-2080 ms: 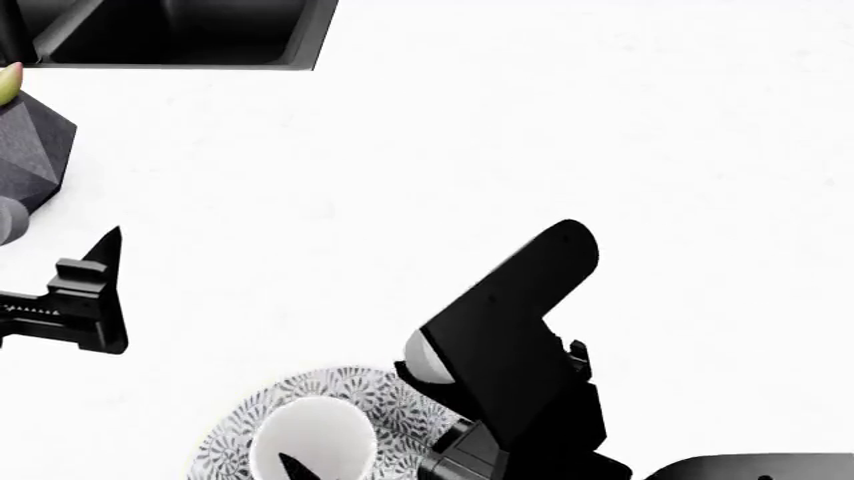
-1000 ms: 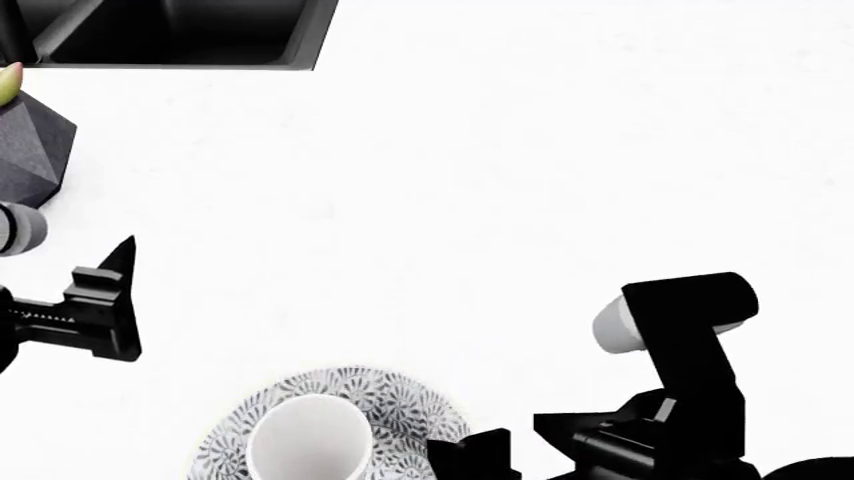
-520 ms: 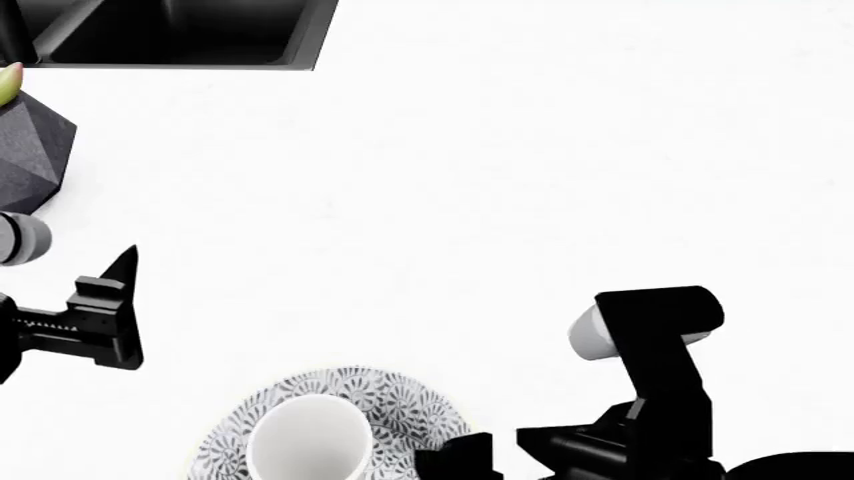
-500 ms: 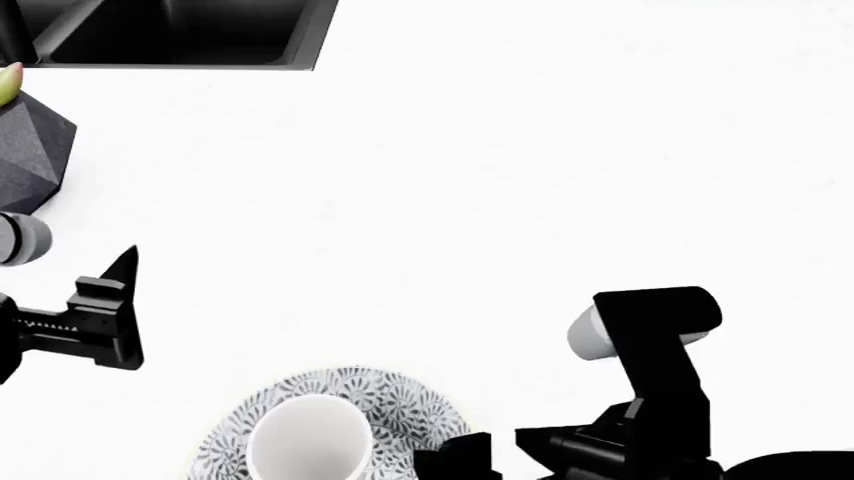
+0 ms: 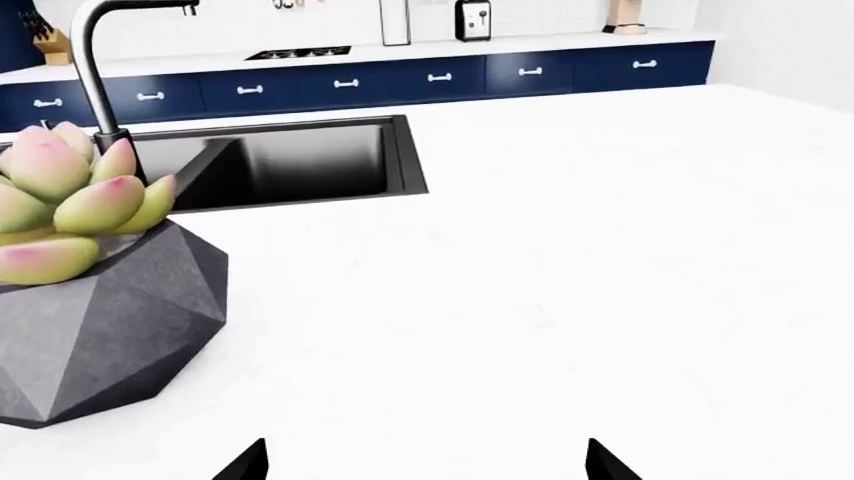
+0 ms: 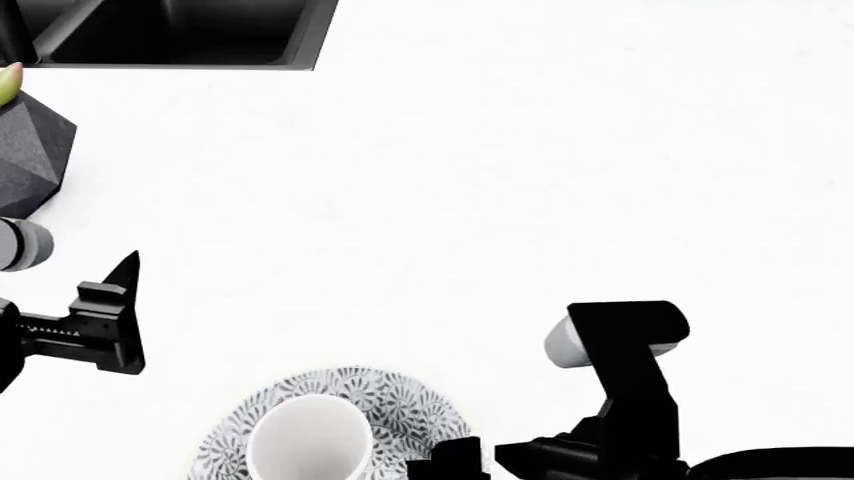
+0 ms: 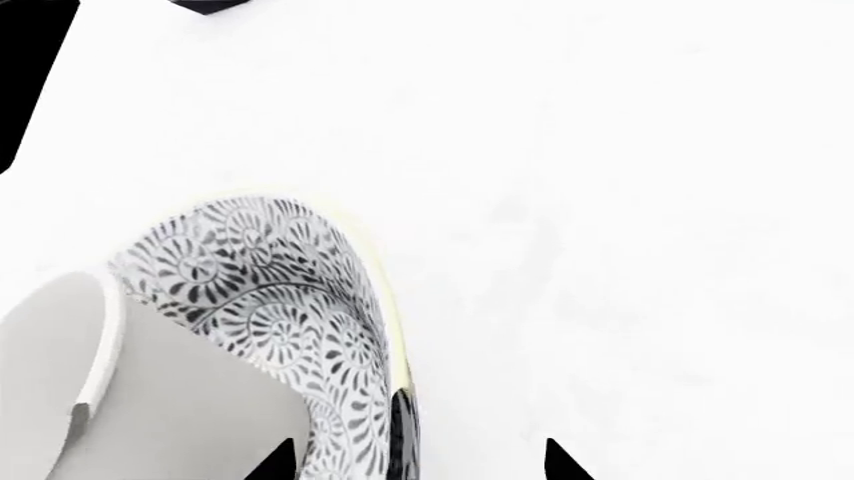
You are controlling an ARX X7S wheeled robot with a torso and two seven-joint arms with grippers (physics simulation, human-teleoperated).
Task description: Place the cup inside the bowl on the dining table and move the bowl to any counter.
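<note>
The cup (image 6: 308, 441) sits inside the bowl (image 6: 400, 405); the right tool (image 7: 414, 462) straddles its rim, spread and ungripped; a shallow pinch could tip it.

One bowl (image 6: 340, 425) with one cup (image 6: 310, 440) standing inside it, on one white surface (image 6: 534, 180). One faceted grey vase (image 5: 100, 320) holding one succulent (image 5: 67, 195), farther from the bowl. One black sink (image 5: 287, 165) with one tap (image 5: 100, 60), beyond the vase. Two grippers: left gripper (image 6: 80, 325), right gripper (image 7: 414, 462).
</note>
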